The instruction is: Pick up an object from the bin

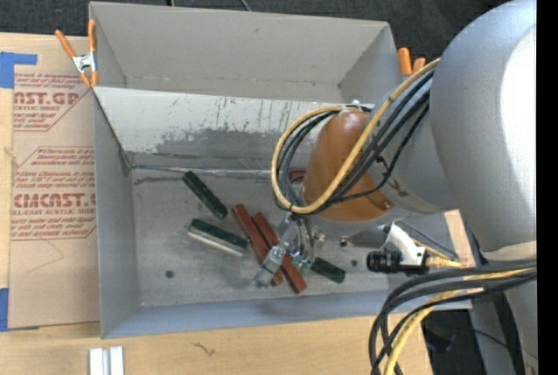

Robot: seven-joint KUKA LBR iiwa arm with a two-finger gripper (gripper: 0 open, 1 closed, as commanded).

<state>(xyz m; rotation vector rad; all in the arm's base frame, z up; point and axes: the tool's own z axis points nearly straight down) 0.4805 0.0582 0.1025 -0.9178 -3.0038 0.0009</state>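
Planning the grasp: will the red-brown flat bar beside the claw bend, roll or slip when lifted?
The red-brown flat bar looks straight and slim: probably stiff and light. Flat faces suggest sliding, not rolling. It touches a matching bar near the claw, so that may shift too.

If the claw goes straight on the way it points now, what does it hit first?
Probably the red-brown bars lying directly beneath the claw; depth is unclear, so it may already touch them.

Bin floor (157, 221) left side free; red bars (259, 229), green bars (218, 236) crowd centre.
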